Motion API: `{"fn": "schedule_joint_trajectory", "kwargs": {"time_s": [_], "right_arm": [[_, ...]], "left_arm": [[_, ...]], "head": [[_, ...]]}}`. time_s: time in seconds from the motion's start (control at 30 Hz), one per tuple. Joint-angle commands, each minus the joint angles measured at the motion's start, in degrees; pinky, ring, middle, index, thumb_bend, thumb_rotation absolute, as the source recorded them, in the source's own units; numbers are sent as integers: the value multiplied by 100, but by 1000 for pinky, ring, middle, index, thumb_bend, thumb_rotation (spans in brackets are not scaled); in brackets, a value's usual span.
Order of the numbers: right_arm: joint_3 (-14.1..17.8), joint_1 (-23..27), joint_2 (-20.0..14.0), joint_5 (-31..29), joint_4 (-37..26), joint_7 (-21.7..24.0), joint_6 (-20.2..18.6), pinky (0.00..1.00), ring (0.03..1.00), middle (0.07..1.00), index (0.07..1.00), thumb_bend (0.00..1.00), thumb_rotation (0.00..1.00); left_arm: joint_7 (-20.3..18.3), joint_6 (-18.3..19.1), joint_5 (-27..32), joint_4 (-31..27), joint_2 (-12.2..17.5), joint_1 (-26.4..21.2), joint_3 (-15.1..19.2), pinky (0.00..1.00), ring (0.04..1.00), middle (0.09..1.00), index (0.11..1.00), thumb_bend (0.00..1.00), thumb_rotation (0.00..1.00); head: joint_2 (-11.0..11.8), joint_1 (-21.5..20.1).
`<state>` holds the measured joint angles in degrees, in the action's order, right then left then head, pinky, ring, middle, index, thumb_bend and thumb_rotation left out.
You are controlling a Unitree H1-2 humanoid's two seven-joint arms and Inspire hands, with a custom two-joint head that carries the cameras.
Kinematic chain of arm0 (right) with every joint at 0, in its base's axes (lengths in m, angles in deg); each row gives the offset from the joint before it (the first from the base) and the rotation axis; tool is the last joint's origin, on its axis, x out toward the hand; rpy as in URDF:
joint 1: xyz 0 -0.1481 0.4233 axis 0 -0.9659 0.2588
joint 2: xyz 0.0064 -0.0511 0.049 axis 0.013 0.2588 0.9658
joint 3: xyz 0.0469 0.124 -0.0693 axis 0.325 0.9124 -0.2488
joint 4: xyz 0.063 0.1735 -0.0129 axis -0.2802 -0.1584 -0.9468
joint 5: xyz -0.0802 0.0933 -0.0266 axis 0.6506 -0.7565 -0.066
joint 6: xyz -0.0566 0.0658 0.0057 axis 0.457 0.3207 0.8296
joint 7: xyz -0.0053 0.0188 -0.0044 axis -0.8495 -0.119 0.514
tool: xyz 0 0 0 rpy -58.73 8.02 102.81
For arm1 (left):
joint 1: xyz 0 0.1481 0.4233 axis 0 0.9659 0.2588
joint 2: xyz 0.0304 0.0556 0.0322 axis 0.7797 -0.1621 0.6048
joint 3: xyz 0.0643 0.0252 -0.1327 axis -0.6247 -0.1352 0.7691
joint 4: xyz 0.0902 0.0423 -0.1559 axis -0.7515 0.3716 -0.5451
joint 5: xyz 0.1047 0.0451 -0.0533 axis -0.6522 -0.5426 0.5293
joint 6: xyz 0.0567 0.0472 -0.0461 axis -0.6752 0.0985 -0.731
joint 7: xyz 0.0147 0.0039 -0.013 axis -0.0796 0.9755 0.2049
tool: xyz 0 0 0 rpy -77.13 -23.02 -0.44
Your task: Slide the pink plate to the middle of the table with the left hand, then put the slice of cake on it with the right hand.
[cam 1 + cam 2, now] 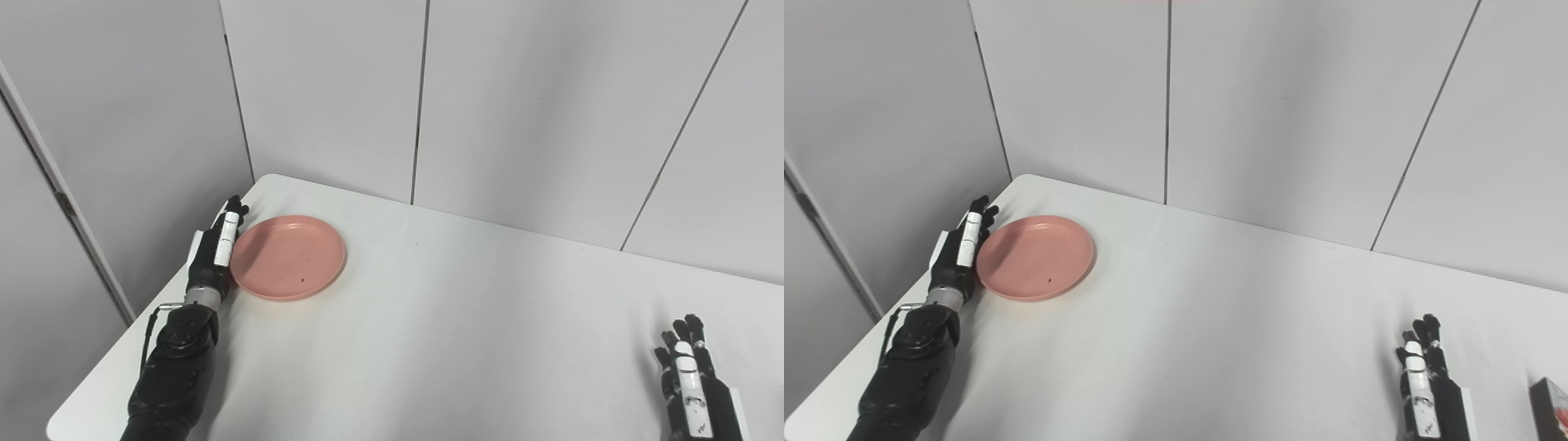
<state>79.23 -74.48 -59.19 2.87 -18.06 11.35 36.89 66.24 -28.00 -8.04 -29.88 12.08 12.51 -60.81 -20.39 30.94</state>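
An empty pink plate lies on the white table near its far left corner. My left hand stands open on edge with fingers straight, right against the plate's left rim. My right hand is open and empty, resting on the table at the bottom right. The slice of cake, dark with white and red, shows only in the right eye view at the right edge, just right of my right hand.
Grey wall panels stand close behind the table. The table's left edge runs just beside my left arm.
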Motion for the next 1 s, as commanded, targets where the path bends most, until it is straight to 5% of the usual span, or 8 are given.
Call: {"fn": "schedule_joint_trajectory", "kwargs": {"time_s": [0.0, 0.33, 0.97], "right_arm": [[25, 28, 31, -66, -138, 12, 110, 1000, 1000, 1000, 1000, 324, 718], [-4, 15, 37, -14, -218, -67, 57, 1000, 1000, 1000, 1000, 291, 718], [-99, -19, 111, 161, -463, -177, -83, 1000, 1000, 1000, 1000, 275, 735]], "left_arm": [[-232, 124, 46, 13, 22, -177, -95, 1000, 977, 939, 946, 901, 1000], [-652, 220, 491, 10, -188, -308, -125, 1000, 972, 941, 939, 913, 1000], [-1748, 664, 1218, 236, -1104, -627, -561, 918, 896, 887, 877, 916, 1000]], "head": [[-18, -4], [-41, -25], [-154, -268]]}}
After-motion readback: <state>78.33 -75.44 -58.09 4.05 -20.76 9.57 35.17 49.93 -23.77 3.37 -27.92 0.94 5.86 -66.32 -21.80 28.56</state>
